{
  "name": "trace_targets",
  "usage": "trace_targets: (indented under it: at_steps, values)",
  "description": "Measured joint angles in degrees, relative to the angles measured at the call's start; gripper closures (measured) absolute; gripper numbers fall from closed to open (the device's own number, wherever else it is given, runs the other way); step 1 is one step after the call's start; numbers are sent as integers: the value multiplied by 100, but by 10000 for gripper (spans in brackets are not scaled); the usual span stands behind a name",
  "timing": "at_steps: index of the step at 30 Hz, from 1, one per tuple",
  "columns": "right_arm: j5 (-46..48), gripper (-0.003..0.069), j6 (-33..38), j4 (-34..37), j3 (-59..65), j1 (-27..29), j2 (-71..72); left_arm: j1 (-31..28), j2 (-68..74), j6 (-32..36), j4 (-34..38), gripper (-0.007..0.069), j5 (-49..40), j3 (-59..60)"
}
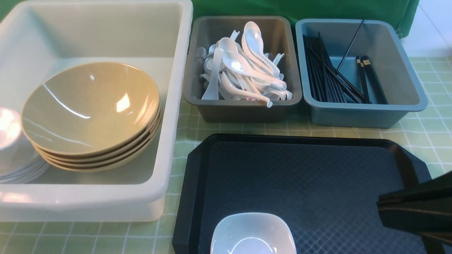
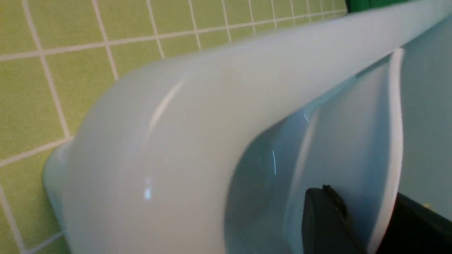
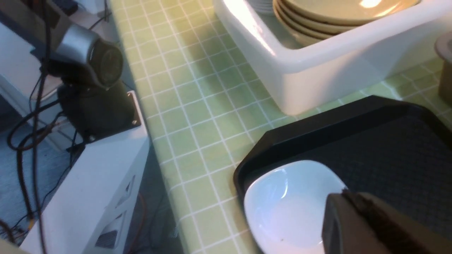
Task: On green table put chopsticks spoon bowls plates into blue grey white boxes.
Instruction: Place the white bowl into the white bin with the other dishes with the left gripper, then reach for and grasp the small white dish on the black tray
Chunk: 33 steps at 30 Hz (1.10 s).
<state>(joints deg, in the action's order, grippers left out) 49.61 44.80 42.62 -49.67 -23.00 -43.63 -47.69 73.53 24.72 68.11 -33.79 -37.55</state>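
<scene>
At 9 o'clock in the front view, the white box [image 1: 180,88] holds tan bowls [image 1: 91,106] and, at its outer edge, white plates [image 1: 17,165]. The left gripper [image 2: 370,225] is down inside it, jaws either side of a white dish [image 2: 346,141]. Whether they pinch it or stand loose I cannot tell. The step looks like letting that dish go. To do it well, spread fully, then rise straight up past the box wall without dragging the dish or nudging the bowls.

At 12 sits the grey box [image 1: 197,95] with spoons [image 1: 243,67], and at 1 the blue box [image 1: 406,81] with chopsticks [image 1: 325,74]. The tray [image 1: 317,183] fills 5 o'clock, with one bowl [image 1: 252,234] at 6 left to move. The right gripper [image 1: 383,210] hangs at 4, pressed together and empty.
</scene>
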Motion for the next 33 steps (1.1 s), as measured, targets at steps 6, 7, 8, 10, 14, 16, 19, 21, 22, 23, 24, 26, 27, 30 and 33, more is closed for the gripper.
trace_targets:
  at_steps: [6,7,8,10,14,16,19,21,22,23,24,26,27,30,33]
  values:
    - [-289,634,0,0,0,0,0,0,50,57,-283,336,-529,-327]
    - [-307,634,0,0,0,0,0,0,50,71,-294,323,-588,-361]
    - [-314,634,0,0,0,0,0,0,55,84,-299,305,-659,-388]
    - [-318,633,5,0,0,0,0,0,55,97,-313,281,-735,-429]
    - [-318,632,12,0,0,0,0,0,61,102,-421,278,-830,-706]
    - [-318,632,12,0,0,0,0,0,61,76,-566,276,-977,-918]
    - [-318,632,14,0,0,0,0,0,61,-286,-1108,239,-1419,-1477]
    - [-318,631,14,0,0,0,0,0,61,-739,-1638,218,-1759,-2036]
    - [-318,631,14,0,0,0,0,21,61,-835,-1813,207,-1898,-2230]
    - [-318,631,14,0,0,0,0,30,61,-851,-1813,207,-1930,-2278]
    - [-318,630,14,0,0,0,0,92,55,-893,-1929,208,-2059,-2467]
    - [-326,629,19,0,0,0,0,436,0,-842,-2046,208,-2302,-2858]
    - [-369,627,19,0,0,0,-7,1003,-82,-701,-2086,208,-2443,-3138]
    - [-533,622,-236,6,-5,0,-160,2301,-225,-682,-2370,208,-2852,-3536]
    - [-564,613,-624,6,-5,0,-530,3613,-286,-1023,-3338,208,-3404,-3729]
